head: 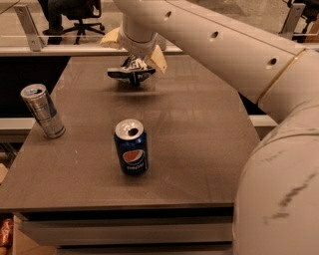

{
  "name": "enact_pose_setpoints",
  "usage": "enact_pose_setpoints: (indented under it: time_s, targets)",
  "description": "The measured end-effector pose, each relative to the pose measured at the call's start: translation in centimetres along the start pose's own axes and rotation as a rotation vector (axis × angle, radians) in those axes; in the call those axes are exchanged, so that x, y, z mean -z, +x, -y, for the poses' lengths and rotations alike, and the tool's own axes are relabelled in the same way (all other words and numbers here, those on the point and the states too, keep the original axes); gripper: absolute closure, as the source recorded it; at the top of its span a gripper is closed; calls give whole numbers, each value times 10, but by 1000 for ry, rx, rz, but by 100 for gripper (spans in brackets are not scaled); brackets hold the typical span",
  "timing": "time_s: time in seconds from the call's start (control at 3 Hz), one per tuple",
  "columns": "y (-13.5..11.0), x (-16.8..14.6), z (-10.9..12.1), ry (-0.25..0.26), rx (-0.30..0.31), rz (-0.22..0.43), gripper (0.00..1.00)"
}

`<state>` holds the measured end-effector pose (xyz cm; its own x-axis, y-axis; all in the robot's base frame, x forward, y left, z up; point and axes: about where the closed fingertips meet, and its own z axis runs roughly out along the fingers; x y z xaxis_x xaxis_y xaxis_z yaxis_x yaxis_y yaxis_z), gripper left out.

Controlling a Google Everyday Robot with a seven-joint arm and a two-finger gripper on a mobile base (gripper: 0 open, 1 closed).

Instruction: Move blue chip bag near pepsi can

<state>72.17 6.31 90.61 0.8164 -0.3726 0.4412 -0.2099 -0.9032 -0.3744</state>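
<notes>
Open above the blue chip bag with its tan fingers, my gripper hangs over the far end of the table. The bag is resting on the top, its shadow beneath it. The pepsi can stands upright well apart from the bag, nearer the front edge. A taller slim silver can stands by the left edge, off to one side of the line between bag and pepsi can. My white arm sweeps in from the right foreground and across the top. The tabletop is dark brown with a dull sheen. Beyond it run a pale rail and a black office chair on a light floor. The nearer can shows the round red-white-blue logo and the word "pepsi"; I cannot read the bag's white lettering.
</notes>
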Motion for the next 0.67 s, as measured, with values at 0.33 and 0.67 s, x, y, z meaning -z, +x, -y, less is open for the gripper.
enact_pose_setpoints:
  time_s: [0.33, 0.67]
  targets:
    - [-1, -14, -1, -13, 13, 14, 0]
    - [-2, -25, -1, -19, 22, 35, 0]
